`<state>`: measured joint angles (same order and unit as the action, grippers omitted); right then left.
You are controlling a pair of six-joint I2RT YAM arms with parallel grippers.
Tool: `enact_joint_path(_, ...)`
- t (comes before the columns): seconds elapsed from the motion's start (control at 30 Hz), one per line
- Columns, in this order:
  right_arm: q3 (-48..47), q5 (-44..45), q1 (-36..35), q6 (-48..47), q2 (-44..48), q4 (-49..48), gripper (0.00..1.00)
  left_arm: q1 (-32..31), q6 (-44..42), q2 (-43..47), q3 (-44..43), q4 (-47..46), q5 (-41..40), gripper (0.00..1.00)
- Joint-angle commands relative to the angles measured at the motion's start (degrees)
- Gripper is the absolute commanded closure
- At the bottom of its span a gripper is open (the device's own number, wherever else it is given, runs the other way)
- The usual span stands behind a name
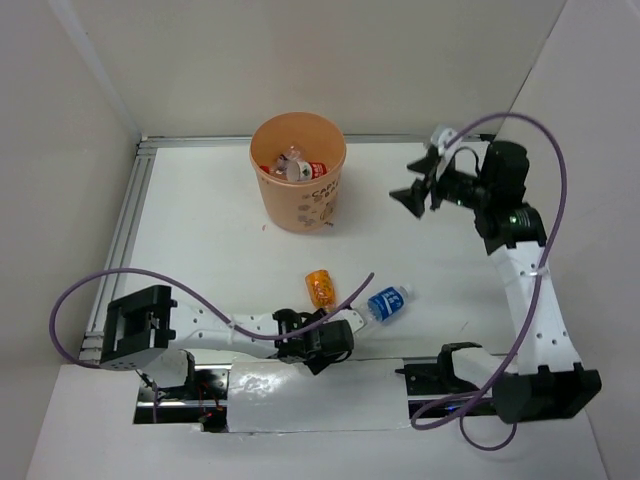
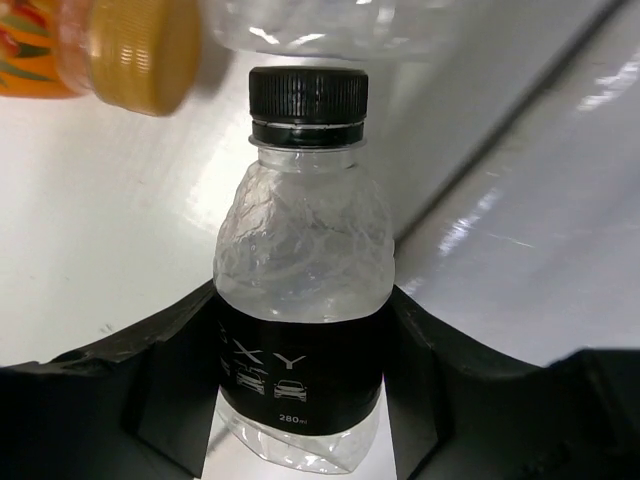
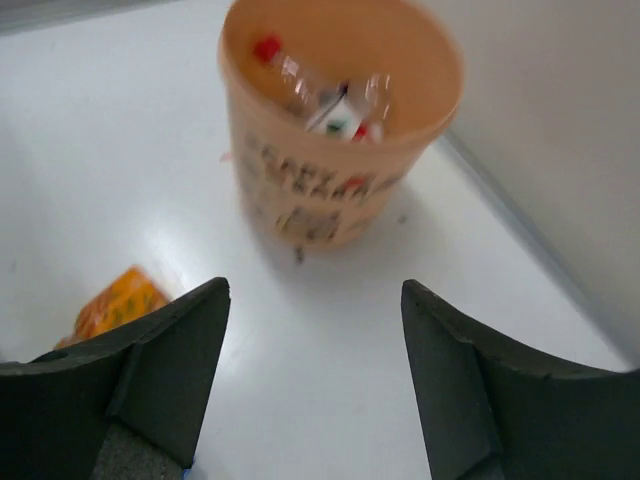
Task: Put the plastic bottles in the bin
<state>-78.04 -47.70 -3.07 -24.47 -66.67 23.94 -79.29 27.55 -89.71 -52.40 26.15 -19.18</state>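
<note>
On my left wrist cam the black-label bottle (image 2: 300, 340) stops just above the bottom edge, base in shot. The orange bottle (image 2: 120, 45) is chopped by the top-left corner, just the cap and a sliver of label, and 1 clear bottle (image 2: 300, 25) up top is mostly cut off and out of focus. The right wrist view is smeary: the lettering on the bin (image 3: 330, 190) is unreadable and I can't count the bottles inside (image 3: 330, 105). From above, my left gripper (image 1: 338, 328) hides the black-label bottle almost completely.
</note>
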Motion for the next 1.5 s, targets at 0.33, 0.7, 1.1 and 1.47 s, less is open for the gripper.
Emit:
enact_joint_path(0.33,33.46,-1.25,5.62,-27.47,22.63,20.62,0.64,0.16,-2.83,18.51,-23.97,1.73,-14.21,0.96)
enact_joint_path(0.7,37.87,-3.80,5.10,-40.03,23.78,24.30,0.20,34.27,-0.34,12.30,-31.86,-25.96,-5.88,0.82)
enact_joint_path(1.1,37.70,-5.56,1.93,-59.71,23.26,30.20,0.00,46.76,4.00,-11.80,-54.12,-14.03,-1.92,0.07)
enact_joint_path(1.47,42.80,0.15,-4.39,-91.62,13.77,33.01,0.00,38.43,0.84,8.12,-35.03,-9.36,-3.23,0.00)
